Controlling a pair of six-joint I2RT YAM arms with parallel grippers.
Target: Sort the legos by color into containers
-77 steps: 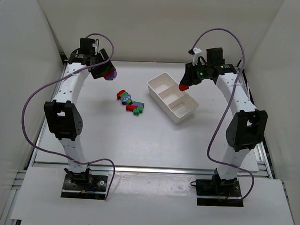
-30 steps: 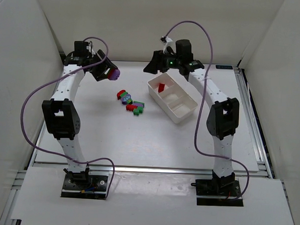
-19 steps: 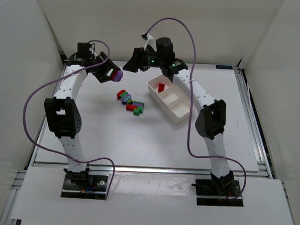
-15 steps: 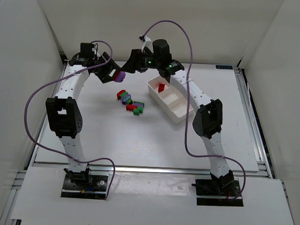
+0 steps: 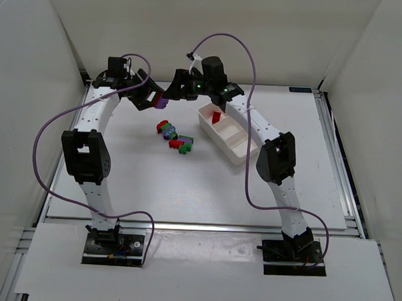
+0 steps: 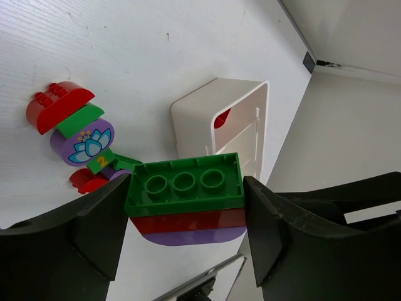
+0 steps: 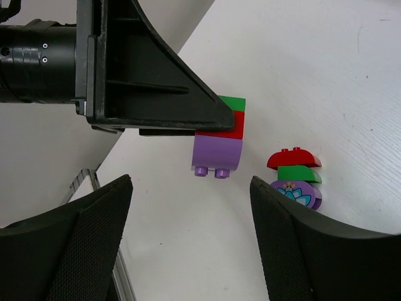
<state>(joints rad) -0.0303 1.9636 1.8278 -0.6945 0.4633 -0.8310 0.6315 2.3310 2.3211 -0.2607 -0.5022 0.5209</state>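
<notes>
My left gripper point(image 5: 156, 100) point(image 6: 185, 210) is shut on a stack of legos point(image 6: 185, 200), green over red over purple, held in the air above the table's far left. My right gripper point(image 5: 173, 92) point(image 7: 190, 191) stands open just right of that stack point(image 7: 218, 141), its fingers apart from it and empty. More red, green and purple legos point(image 5: 175, 137) lie joined in a clump on the table; one group point(image 7: 294, 179) point(image 6: 69, 122) shows in both wrist views. The white tray of containers point(image 5: 215, 134) point(image 6: 200, 119) sits to the right, with one red lego point(image 5: 216, 116) in its far compartment.
White walls close in the table at the back and on both sides. Purple cables loop above each arm. The right arm reaches across over the tray's far end.
The right arm swung left from over the tray, where it left a red lego, to face the left gripper's stack. The left gripper shifted slightly right with its stack.
</notes>
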